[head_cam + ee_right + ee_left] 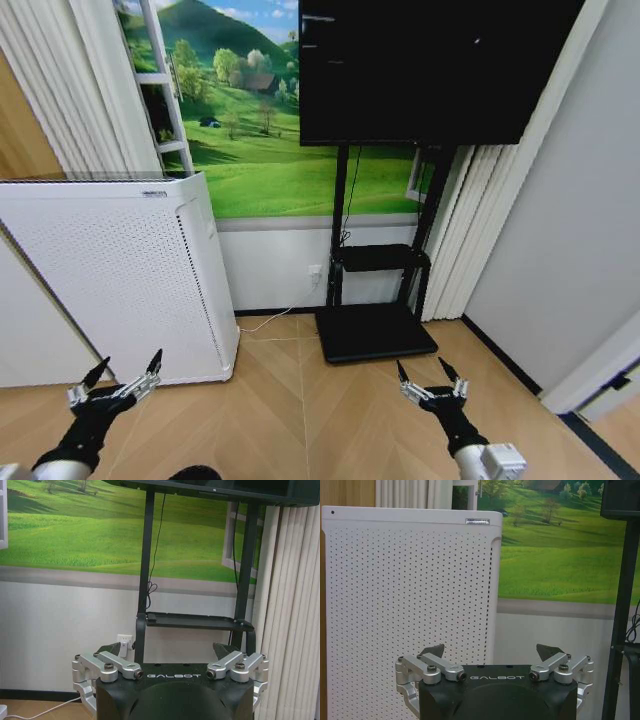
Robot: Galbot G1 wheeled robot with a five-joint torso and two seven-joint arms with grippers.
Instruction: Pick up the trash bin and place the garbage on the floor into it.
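While both arms hang low over the floor (300,420), the left gripper (125,378) and right gripper (428,376) hold their fingers spread wide, gripping nothing. Beyond stand the white perforated appliance (120,270) and the black screen stand (375,330) by the wall.

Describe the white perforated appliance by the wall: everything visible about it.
The appliance is a tall white box, plastic-looking, its front wall dotted with fine holes. It has rounded corners, a dark grille on top and a small label near the top edge. It stands upright on the floor against the wall, left of the TV stand. The left gripper hovers before it, apart.
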